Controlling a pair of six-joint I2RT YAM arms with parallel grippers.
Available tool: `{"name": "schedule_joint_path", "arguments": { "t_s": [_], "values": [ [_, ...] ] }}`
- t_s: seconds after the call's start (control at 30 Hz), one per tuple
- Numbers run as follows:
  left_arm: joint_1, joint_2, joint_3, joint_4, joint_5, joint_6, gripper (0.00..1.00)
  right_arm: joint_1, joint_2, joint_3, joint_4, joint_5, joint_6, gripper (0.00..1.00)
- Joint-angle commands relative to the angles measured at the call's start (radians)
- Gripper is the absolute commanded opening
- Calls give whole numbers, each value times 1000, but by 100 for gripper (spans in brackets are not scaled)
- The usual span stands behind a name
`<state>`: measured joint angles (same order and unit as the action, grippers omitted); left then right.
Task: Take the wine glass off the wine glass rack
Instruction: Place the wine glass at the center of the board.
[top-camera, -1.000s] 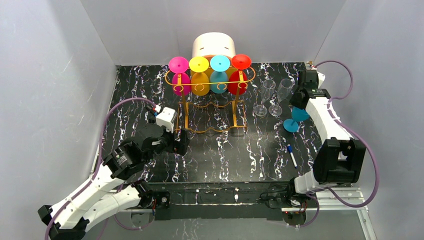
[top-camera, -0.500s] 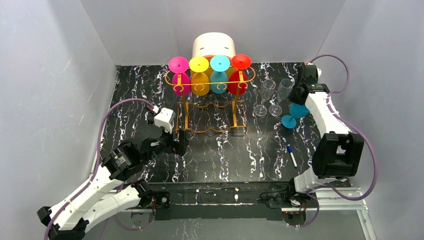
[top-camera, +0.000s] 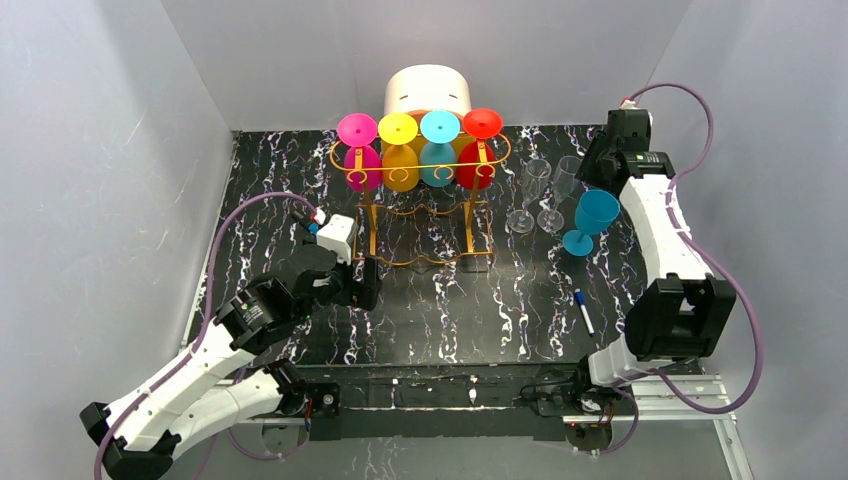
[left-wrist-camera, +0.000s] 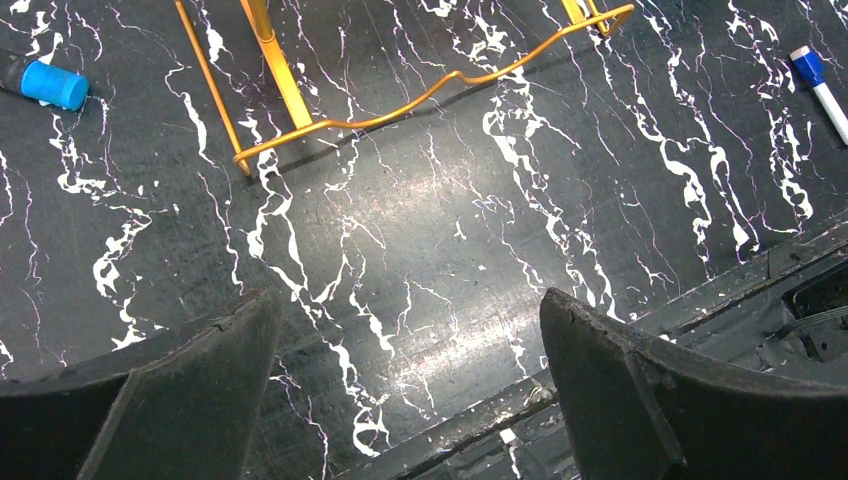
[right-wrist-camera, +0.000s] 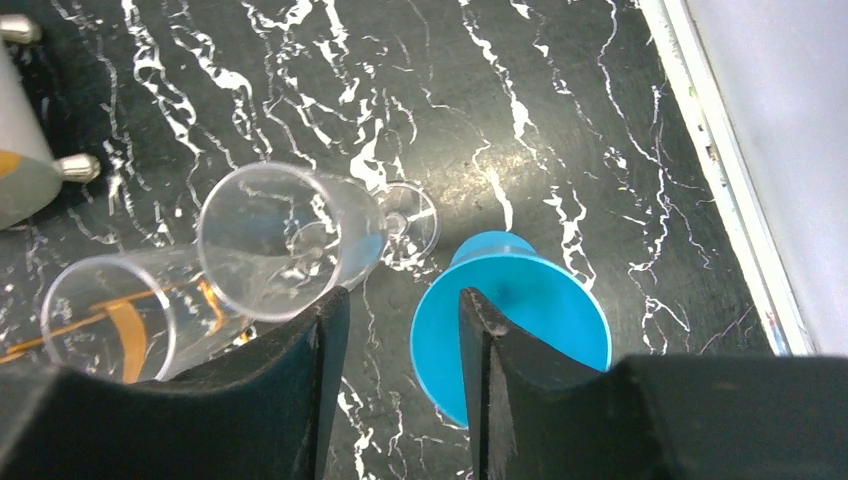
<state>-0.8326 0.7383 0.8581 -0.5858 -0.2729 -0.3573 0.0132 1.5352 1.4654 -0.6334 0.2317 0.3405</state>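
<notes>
The orange-gold wine glass rack (top-camera: 372, 222) stands at the back centre, and several coloured glasses hang upside down from its rails (top-camera: 420, 150). A blue wine glass (top-camera: 597, 212) stands on its foot on the table to the right of the rack, off the rack. My right gripper (top-camera: 598, 180) hovers just above and behind it, open. In the right wrist view, one of the right gripper's (right-wrist-camera: 402, 300) fingers is over the blue wine glass's (right-wrist-camera: 545, 310) mouth, the other outside its rim. My left gripper (top-camera: 365, 285) is open and empty in front of the rack's base (left-wrist-camera: 400, 105), well above the table (left-wrist-camera: 410, 300).
Two clear flutes (top-camera: 525, 195) (top-camera: 562, 188) stand just left of the blue glass, close to the right gripper's fingers (right-wrist-camera: 285, 240). A white round box (top-camera: 428, 92) sits behind the rack. A pen (top-camera: 583, 311) lies front right, and a blue cap (left-wrist-camera: 55, 85) lies left of the rack's base.
My right gripper has opened and drawn up and back from the blue glass, which now stands free on the table. The left arm has shifted only slightly.
</notes>
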Motion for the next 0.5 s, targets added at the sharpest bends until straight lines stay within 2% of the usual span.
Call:
{"name": "schedule_joint_path", "arguments": {
  "t_s": [0.0, 0.1, 0.17, 0.27, 0.33, 0.4, 0.47],
  "values": [
    [2, -2, -3, -17, -22, -13, 98, -5, -96, 44, -24, -108, 7, 54],
    [2, -2, -10, -13, -66, -25, 98, -4, -196, -43, 37, -328, 32, 58],
    [2, -8, -22, -28, -141, -47, 98, -4, -317, -182, 144, -498, -16, 68],
    [3, -30, -55, -33, -256, -118, 98, -5, -436, -316, 169, -742, -64, 78],
    [2, -29, -59, -33, -298, -153, 98, 16, -506, -416, 200, -832, -97, 81],
    [3, -21, -59, -33, -326, -169, 98, 81, -566, -542, 312, -894, -85, 81],
    [2, -1, -49, -39, -365, -148, 98, 272, -618, -736, 529, -740, -95, 83]
  ]
}}
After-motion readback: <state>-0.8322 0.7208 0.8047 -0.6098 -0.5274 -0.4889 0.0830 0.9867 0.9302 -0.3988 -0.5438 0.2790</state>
